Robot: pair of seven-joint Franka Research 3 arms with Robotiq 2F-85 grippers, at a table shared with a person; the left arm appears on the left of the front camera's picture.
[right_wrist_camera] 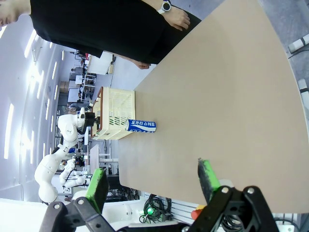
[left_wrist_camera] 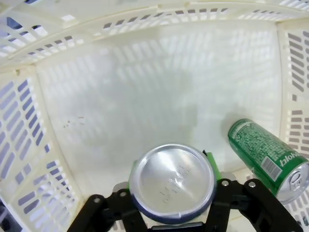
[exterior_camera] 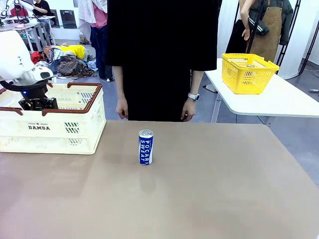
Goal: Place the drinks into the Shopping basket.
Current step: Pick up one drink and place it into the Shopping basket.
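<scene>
Squarely between left gripper [left_wrist_camera: 171,169] fingers [left_wrist_camera: 213,164]: can [left_wrist_camera: 172,180]; inside Shopping basket [left_wrist_camera: 120,96].

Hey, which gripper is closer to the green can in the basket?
Left. The left gripper is inside the basket, just beside the green can lying there; the right gripper hangs out by the table's edge, well away from the basket.

White arm [exterior_camera: 15,57], black green-padded fingers [right_wrist_camera: 206,176]

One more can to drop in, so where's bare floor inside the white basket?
In the left wrist view, the basket floor is bare up to the top and left walls. Crowded at the bottom: a green can lies on its side by the right wall, beside the silver-topped can between the left gripper's fingers.
</scene>
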